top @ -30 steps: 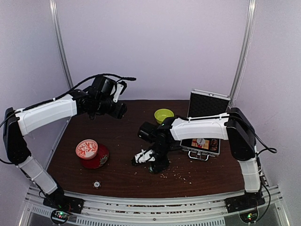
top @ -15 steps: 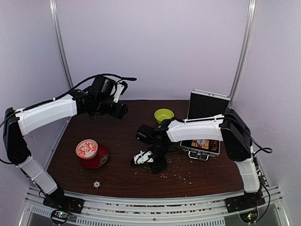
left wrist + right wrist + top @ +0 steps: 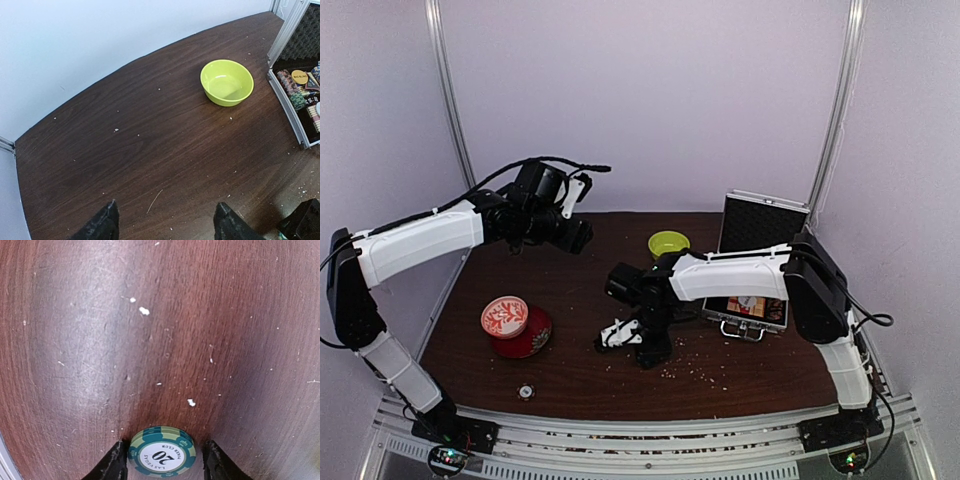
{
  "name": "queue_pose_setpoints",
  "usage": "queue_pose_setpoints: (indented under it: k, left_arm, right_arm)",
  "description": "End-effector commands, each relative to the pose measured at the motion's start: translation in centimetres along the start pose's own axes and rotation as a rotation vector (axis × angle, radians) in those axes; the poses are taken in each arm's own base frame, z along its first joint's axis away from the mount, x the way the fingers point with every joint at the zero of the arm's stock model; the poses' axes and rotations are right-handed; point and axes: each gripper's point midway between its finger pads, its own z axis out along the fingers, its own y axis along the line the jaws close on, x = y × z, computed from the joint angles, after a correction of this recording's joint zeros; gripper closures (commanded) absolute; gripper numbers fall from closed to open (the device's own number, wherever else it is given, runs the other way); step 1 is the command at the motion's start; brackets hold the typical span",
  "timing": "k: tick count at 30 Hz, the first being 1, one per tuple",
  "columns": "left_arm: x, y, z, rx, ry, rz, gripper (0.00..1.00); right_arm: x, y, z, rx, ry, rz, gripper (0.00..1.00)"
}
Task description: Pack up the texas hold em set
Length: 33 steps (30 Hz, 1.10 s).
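The dark wooden table (image 3: 580, 370) fills the lower half of the top view. The left arm (image 3: 420, 240) reaches from 7 o'clock up and over the far-left part of the table, held high in the air. The right arm (image 3: 740, 275) stretches from 4 o'clock toward the table's centre, its wrist pointing down at the wood.

The silver case (image 3: 760, 225) stands at 3 o'clock with its lid upright and its black-lined tray facing up. Rows of chips (image 3: 292, 90) and a yellow round button (image 3: 300, 76) lie inside. The right arm crosses in front of the tray and hides part of it.

The red-and-white tin (image 3: 505, 318) sits at 9 o'clock on a red round piece (image 3: 532, 338). The lime-green bowl (image 3: 227, 82) is upright at 12 o'clock, just to the case's 9 o'clock side.

The left gripper (image 3: 165, 225) hangs above bare wood with its fingers spread wide and nothing between them.

The right gripper (image 3: 163, 459) is down at the tabletop, a little toward 6 o'clock from the centre. A green-and-white chip (image 3: 162, 451) marked 20 lies flat, face up, between its fingers. The finger at 9 o'clock seems to touch the rim and the other is just beside it. Whether they pinch the chip, I cannot tell.

A small round pale disc (image 3: 525, 391) lies alone at 7 o'clock near the front edge, too small to identify.
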Motion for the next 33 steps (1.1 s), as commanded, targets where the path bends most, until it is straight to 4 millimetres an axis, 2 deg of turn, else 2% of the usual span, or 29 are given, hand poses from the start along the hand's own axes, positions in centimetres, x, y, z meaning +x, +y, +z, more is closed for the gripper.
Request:
queue_pose_setpoints:
  k: [1, 12, 17, 20, 22, 29, 33]
  left_arm:
    - [-0.7, -0.3, 0.1, 0.015, -0.024, 0.007, 0.34]
    - [-0.5, -0.4, 0.3, 0.016, -0.016, 0.012, 0.34]
    - [-0.4, -0.4, 0.4, 0.015, -0.011, 0.012, 0.34]
    - [-0.4, -0.3, 0.5, 0.014, -0.011, 0.011, 0.34]
    - [-0.4, -0.3, 0.5, 0.012, -0.011, 0.011, 0.34]
    - [-0.3, -0.4, 0.6, 0.014, -0.008, 0.011, 0.34]
    - [-0.2, -0.5, 0.8, 0.017, -0.003, 0.012, 0.34]
  right_arm:
    - [0.8, 0.3, 1.1, -0.012, 0.054, 0.013, 0.50]
    - [0.6, 0.1, -0.1, 0.010, 0.037, 0.053, 0.66]
    - [0.8, -0.8, -2.6, 0.042, -0.009, 0.104, 0.70]
    - [1.8, -1.6, -4.4, 0.068, -0.029, 0.152, 0.71]
    - [3.1, -2.8, -5.7, 0.108, -0.040, 0.201, 0.72]
    - [10.9, -9.0, -10.1, 0.315, -0.044, 0.427, 0.72]
    - [15.0, -11.4, -11.6, 0.451, 0.000, 0.514, 0.73]
